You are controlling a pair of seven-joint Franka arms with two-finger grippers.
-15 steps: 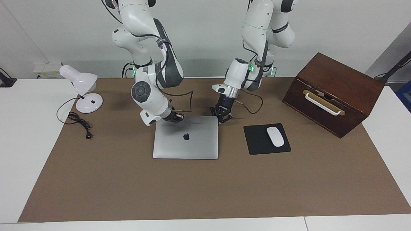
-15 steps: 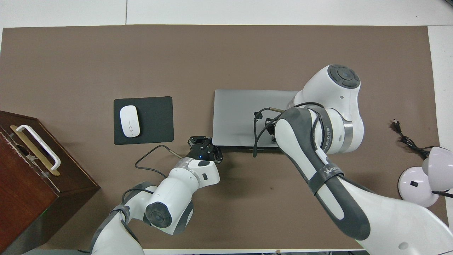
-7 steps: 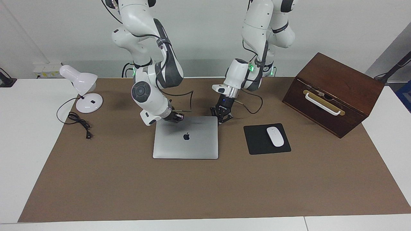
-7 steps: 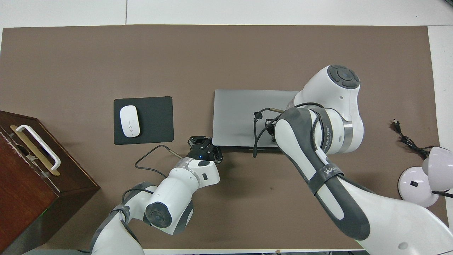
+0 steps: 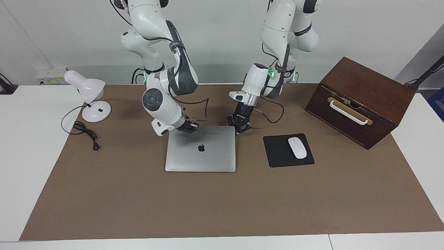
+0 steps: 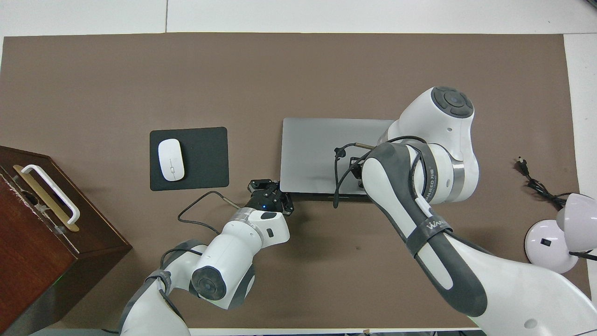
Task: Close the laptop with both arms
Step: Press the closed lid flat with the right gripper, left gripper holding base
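Observation:
The silver-grey laptop lies on the brown mat with its lid slightly raised and the dark apple logo facing up. My left gripper is shut and sits low at the laptop's corner nearest the robots, toward the left arm's end. My right gripper is shut and rests at the lid's edge nearest the robots, toward the right arm's end. In the overhead view the right arm's forearm mostly covers it. Neither gripper holds anything.
A black mouse pad with a white mouse lies beside the laptop toward the left arm's end. Past it stands a dark wooden box with a white handle. A white desk lamp and its cable sit at the right arm's end.

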